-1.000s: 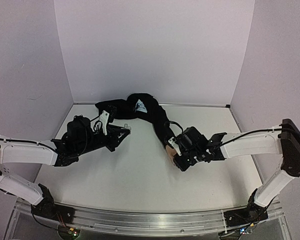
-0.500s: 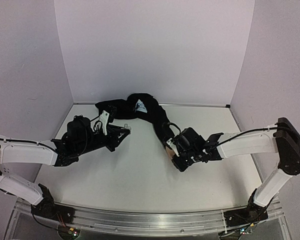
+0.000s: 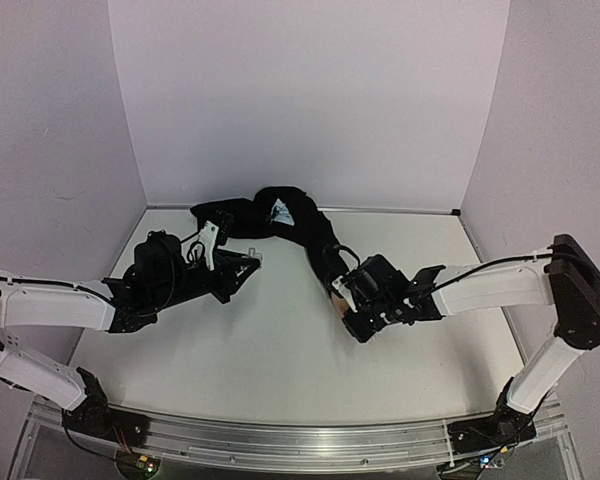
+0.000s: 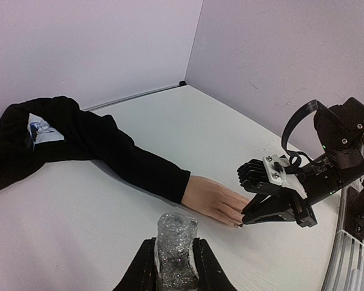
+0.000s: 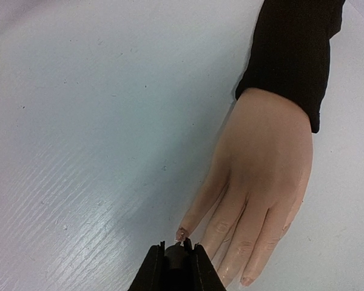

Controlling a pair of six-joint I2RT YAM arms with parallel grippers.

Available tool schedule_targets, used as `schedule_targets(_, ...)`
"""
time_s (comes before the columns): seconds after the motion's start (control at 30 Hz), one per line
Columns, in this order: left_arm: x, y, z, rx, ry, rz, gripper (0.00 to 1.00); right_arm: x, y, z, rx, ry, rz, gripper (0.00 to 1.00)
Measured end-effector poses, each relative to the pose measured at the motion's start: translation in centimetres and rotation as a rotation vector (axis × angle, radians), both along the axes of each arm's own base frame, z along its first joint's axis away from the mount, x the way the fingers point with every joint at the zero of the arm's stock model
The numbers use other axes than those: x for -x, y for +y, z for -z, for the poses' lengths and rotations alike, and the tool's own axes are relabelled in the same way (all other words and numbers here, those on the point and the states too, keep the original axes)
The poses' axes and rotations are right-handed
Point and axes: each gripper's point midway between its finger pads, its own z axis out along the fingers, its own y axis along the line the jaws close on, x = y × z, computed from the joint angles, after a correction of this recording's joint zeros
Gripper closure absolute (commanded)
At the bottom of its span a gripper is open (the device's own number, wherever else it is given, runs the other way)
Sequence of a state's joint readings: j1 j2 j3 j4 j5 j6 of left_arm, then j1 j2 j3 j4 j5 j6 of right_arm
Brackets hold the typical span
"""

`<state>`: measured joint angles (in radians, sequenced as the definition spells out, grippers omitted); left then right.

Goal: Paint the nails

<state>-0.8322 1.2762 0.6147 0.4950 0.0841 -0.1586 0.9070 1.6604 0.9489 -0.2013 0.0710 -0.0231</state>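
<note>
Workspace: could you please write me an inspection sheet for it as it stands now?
Surface: white table, a few small specks.
Job's things: mannequin hand palm down, black sleeve trailing to the back; nails pale, the one by the right pincer looks glittery; uncapped clear bottle with glittery contents.
Clutter: nothing seen.
Pincers: left pincer shut on the bottle, held upright; right pincer shut on a small dark brush, its tip at that nail.
Cables: black cable looped at the right wrist.
Surroundings: lilac walls; metal rail at the near edge.
</note>
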Motion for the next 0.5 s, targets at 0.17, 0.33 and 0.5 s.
schedule_targets(0.17, 0.01, 0.02, 0.13, -0.004, 0.004, 0.000, 1.00, -0.23, 0.29, 0.02, -0.003, -0.003, 0.000, 1.00)
schedule_targets(0.33, 0.07, 0.07, 0.56, -0.017, 0.015, 0.000, 1.00, -0.28, 0.30, 0.11, -0.001, -0.003, 0.001, 1.00)
schedule_targets(0.5, 0.08, 0.08, 0.62, -0.019, 0.017, 0.000, 1.00, -0.41, 0.11, 0.34, 0.012, -0.007, 0.008, 1.00)
